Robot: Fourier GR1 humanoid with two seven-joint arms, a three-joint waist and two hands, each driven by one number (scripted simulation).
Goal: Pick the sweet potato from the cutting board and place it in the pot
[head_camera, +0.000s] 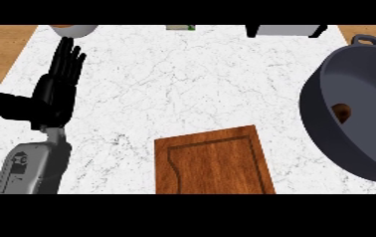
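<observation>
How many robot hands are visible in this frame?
1. The left hand shows at the view's left, open with fingers up over the white counter. The right hand is out of view.

Cutting board [214,162] at near edge of counter [183,76], roughly centre. Pot [339,112] at right edge, partly out of view. Sweet potato [341,112] inside pot, towards its left side. Left hand [57,89] at left side of counter, well apart from board. Bowl [73,29] at far left corner, just beyond fingertips. Appliance base [288,30] at far edge, behind pot.
</observation>
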